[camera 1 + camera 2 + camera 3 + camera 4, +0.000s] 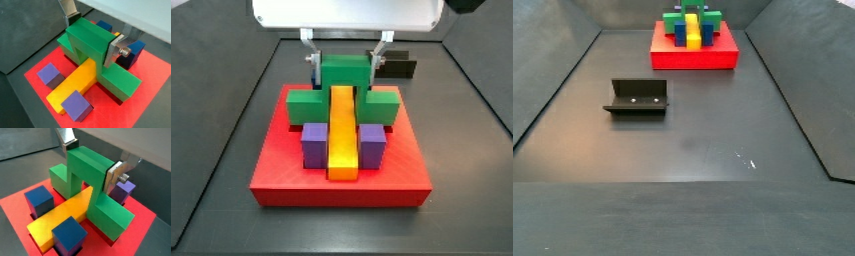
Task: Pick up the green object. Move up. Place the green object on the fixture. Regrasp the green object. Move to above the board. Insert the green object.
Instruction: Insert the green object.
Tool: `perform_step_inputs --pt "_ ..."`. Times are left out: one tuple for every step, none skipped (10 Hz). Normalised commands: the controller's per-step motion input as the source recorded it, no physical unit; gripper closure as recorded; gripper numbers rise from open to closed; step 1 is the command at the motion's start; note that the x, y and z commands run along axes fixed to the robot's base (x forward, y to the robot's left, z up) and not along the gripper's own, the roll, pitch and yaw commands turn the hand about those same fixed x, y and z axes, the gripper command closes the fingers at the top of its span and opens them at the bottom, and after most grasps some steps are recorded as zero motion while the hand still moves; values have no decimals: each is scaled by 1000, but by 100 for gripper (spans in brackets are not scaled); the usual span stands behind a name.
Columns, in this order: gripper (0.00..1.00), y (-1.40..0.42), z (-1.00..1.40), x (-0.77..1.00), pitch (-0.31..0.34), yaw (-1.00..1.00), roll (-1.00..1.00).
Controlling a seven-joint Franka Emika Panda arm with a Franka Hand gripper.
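The green object (87, 42) (87, 173) straddles the yellow bar (77, 82) (67, 215) on the red board (150, 75) (13, 208), its side wings just above the board's slots. My gripper (92, 36) (91, 162) is shut on the raised middle, one silver finger against each side. In a side view the gripper (344, 62) comes straight down onto the green object (342, 72) over the middle of the board (338, 185). The fixture (636, 98) stands apart on the dark floor, well away from the board (694, 58).
Purple blocks (50, 74) (313, 140) and blue blocks (39, 198) (133, 52) stand in the board on both sides of the yellow bar. Dark walls enclose the floor (687, 150). The fixture (401, 68) shows behind the gripper.
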Motion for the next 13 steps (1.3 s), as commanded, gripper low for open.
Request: perform_step_inputs --pt "100 0 -114 0 0 -160 0" --pt "100 0 -74 0 0 -34 0" --pt "100 -6 -86 0 0 -31 0" --pt "100 -100 -17 40 0 0 0" --pt "100 -194 -17 106 3 0 0" --pt "100 -203 -69 157 4 0 13" --pt "100 -100 -109 131 0 0 7" --pt "100 23 -163 134 10 0 36" --pt "100 103 -60 134 46 -9 20" --pt "100 86 0 83 70 -63 0" --pt "100 51 0 80 70 -60 0" --pt "100 20 0 51 56 -57 0" --pt "100 43 0 0 37 -23 0"
